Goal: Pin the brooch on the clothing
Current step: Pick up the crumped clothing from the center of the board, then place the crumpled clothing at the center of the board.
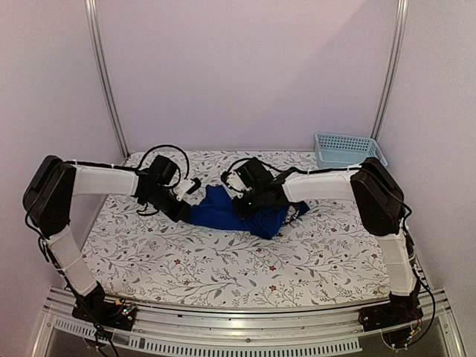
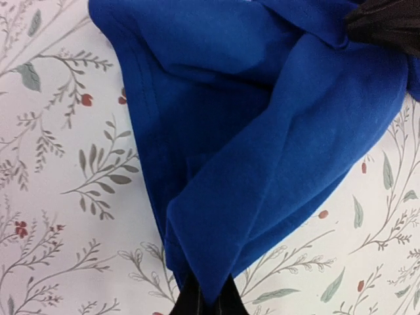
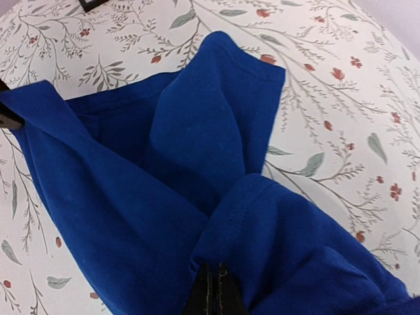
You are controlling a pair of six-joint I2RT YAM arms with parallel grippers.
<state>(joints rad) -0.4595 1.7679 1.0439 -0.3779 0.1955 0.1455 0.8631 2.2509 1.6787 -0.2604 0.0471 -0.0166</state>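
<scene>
The shirt (image 1: 219,212) is lying bunched on the table (image 1: 149,253), its length running left to right. The left gripper (image 2: 209,300) is clamping shut on its left end, the right gripper (image 3: 213,289) on its middle; no brooch is showing.

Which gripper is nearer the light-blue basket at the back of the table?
The right gripper: it pinches the blue T-shirt near its middle, while the left gripper pinches the left end, farther from it.
</scene>
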